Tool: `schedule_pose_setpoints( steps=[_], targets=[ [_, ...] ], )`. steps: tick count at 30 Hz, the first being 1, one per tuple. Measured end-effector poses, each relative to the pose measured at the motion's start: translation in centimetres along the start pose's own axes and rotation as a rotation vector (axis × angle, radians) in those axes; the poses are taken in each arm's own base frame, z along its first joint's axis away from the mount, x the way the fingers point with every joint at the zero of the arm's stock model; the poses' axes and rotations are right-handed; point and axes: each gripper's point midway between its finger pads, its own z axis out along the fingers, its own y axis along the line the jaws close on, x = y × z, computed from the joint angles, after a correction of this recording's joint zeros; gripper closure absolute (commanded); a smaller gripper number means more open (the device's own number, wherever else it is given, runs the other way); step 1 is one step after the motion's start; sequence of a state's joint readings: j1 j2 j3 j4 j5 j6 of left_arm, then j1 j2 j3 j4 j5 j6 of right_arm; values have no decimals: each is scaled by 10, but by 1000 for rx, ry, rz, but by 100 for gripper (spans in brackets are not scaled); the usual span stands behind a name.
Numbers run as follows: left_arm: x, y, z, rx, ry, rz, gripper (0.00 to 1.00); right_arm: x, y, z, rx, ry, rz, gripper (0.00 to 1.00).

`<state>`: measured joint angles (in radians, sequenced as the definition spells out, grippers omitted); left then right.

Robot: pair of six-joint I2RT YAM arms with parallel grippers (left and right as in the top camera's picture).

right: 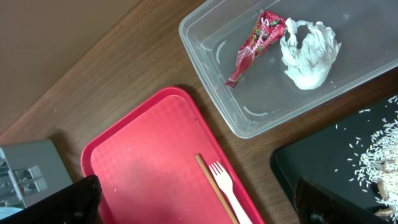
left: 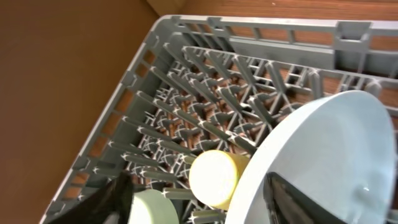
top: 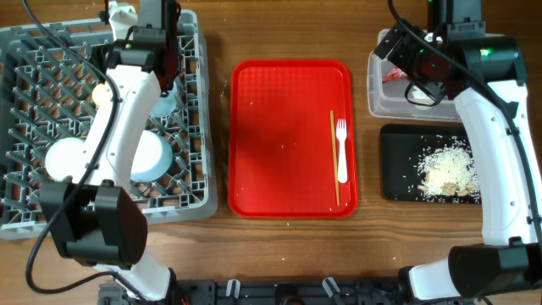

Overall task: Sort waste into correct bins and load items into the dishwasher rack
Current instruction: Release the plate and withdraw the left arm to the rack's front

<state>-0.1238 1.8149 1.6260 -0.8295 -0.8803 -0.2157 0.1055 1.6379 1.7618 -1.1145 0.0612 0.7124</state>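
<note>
The grey dishwasher rack holds the large white plate on edge, a small white bowl, the yellow cup and the pale green bowl. My left gripper is open over the rack, the plate's rim between its spread fingers. The white fork lies on the red tray. Red wrapper and white napkin lie in the clear tub. Rice scraps cover the black tray. My right gripper hangs open and holds nothing.
A thin wooden stick lies beside the fork on the red tray, which sits between the rack and the two bins. The right arm reaches over the black tray and the tub.
</note>
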Motion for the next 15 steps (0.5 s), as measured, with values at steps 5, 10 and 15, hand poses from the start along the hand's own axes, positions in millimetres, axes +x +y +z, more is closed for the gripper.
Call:
schedule_pose_setpoints(
  steps=[5,10,15],
  targets=[
    [-13,15,-37,155,-25,-111,22,0,0,0,0,0,0,0],
    [-41,72,-121,400,-152,-386,0,0,0,0,0,0,0,0],
    [-27,142,-207,631,-252,-561,0,0,0,0,0,0,0,0]
  ],
)
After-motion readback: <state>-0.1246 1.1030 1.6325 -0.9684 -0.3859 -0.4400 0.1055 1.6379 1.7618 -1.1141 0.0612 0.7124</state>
